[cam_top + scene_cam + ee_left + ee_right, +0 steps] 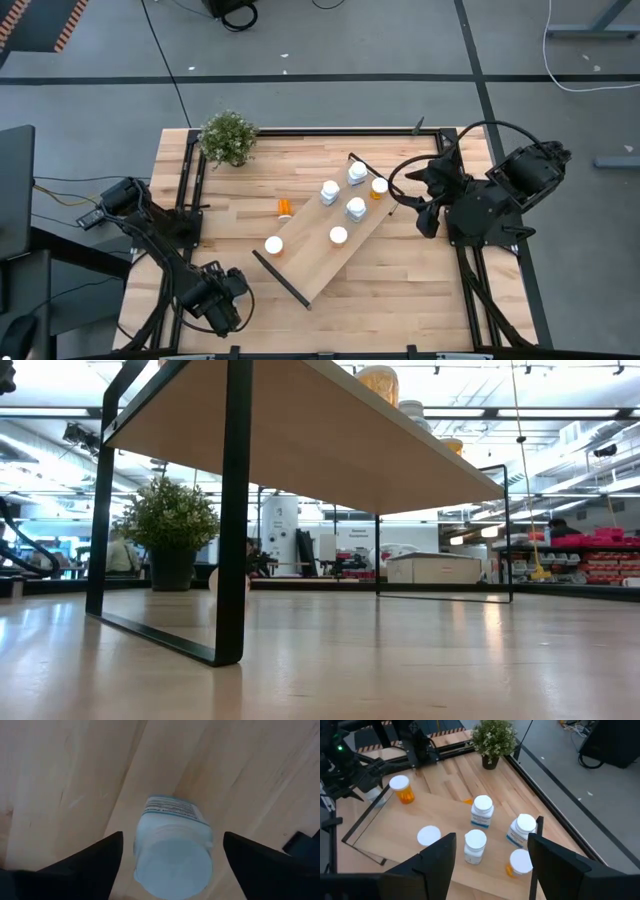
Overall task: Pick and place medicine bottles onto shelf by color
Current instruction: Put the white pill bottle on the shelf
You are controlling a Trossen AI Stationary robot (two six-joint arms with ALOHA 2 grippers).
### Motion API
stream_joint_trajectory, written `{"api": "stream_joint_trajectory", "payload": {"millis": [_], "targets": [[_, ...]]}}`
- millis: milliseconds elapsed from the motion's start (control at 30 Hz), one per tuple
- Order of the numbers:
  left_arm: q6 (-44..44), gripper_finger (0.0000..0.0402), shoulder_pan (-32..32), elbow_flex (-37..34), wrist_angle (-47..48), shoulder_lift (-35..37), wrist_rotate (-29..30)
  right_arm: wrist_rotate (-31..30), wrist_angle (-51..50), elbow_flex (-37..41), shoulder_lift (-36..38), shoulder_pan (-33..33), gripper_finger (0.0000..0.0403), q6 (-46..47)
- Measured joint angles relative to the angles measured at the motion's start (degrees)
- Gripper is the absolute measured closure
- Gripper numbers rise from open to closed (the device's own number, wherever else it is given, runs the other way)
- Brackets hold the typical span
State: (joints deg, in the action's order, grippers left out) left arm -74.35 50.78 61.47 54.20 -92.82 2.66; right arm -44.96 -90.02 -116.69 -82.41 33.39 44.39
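White-bodied bottle (pixel 173 854) stands on the bare tabletop (pixel 420 290) at the near-left corner, off the shelf (pixel 325 240), w/ the left gripper (pixel 169 870) directly above it, fingers spread wide either side & not touching. Judging the step: grasp for pickup. To do it well, drop straight down, keep the cap centred btwn the pads, close on the body below the cap, not the cap rim, so it won't slip or tip. Its long axis runs vertical, cap up toward the wrist cam, label band showing at the far side. Right gripper (pixel 490 865) hovers past the shelf's right end, fingers apart, holding nothing. Shelf lies diagonal; six bottles on it, one orange bottle (pixel 284 208) lying on the table beside it.
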Motion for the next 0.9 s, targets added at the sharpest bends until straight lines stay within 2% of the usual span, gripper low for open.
{"api": "stream_joint_trajectory", "payload": {"millis": [133, 467, 667, 900], "targets": [[0.0, 0.0089, 0.0, 0.0, 0.01, 0.02, 0.04, -2.08, 0.0, 0.0, -0.29, -0.02, 0.015, 0.66], [-0.07, 0.017, 0.0, 0.0, -0.43, 0.17, 0.09, -2.33, 0.0, -0.01, -0.2, -0.02, 0.015, 1.57], [-0.39, 0.017, -0.14, 0.09, -1.0, 0.34, -0.74, -2.11, 0.0, -0.02, -0.2, -0.02, 0.015, 2.88], [-0.5, 0.0177, -2.68, 0.07, -1.17, 3.64, -7.0, -1.52, 0.0, -0.02, -0.2, -0.01, 0.015, 5.67]]}}
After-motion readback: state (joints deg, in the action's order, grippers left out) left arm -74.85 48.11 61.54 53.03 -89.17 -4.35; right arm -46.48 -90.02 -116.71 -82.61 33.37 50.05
